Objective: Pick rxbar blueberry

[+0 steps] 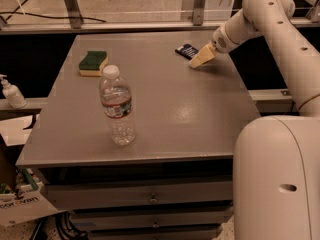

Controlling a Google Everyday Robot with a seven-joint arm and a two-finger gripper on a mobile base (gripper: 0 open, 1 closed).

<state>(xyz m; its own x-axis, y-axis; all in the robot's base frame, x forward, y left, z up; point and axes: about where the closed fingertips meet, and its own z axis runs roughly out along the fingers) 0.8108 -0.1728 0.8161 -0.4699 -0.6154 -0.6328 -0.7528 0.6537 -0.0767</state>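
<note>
The rxbar blueberry [186, 50] is a small dark navy bar with white lettering, lying flat near the far right of the grey table [165, 109]. My gripper [200, 59] has cream-coloured fingers pointing down-left. It hovers at the table surface right beside the bar, at the bar's near-right end. The white arm reaches in from the upper right.
A clear water bottle [117, 106] with a white cap stands at the front left of the table. A green-and-yellow sponge [93, 63] lies at the far left. A soap dispenser [11, 92] stands on a ledge to the left. Drawers sit below the tabletop.
</note>
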